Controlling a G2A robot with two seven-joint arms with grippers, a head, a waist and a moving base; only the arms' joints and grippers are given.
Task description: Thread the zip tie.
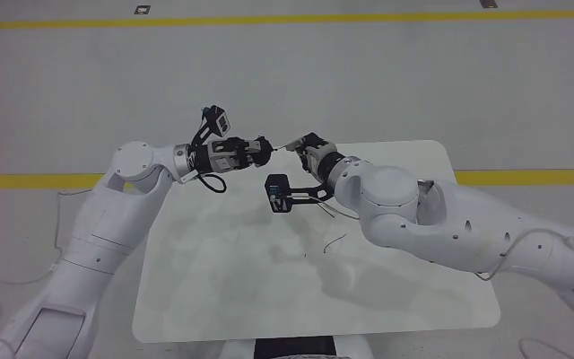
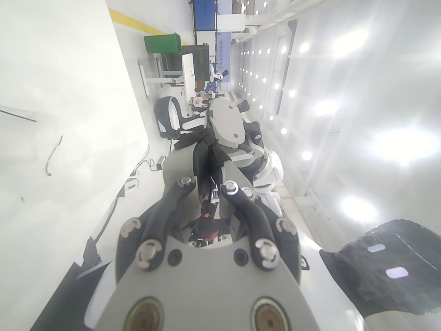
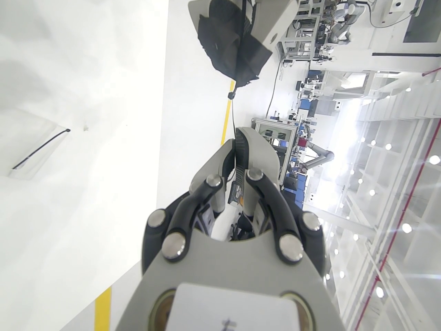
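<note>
Above middle of table's far edge, zip tie (image 1: pixel 285 144) is held between L gripper (image 1: pixel 266 149) at left & R gripper (image 1: pixel 301 144) at right. 1 spare tie (image 1: pixel 334 240) is laid mid-table, 2nd tie (image 1: pixel 328 211) just behind it.

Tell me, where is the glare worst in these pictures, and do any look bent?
Left wrist view: ceiling lights flare into broad white patches, and the table edge bows. Right wrist view: lights bloom too, yet the zip tie stands dark against pale floor. Top view: even light, no glare, yellow floor line straight.
</note>
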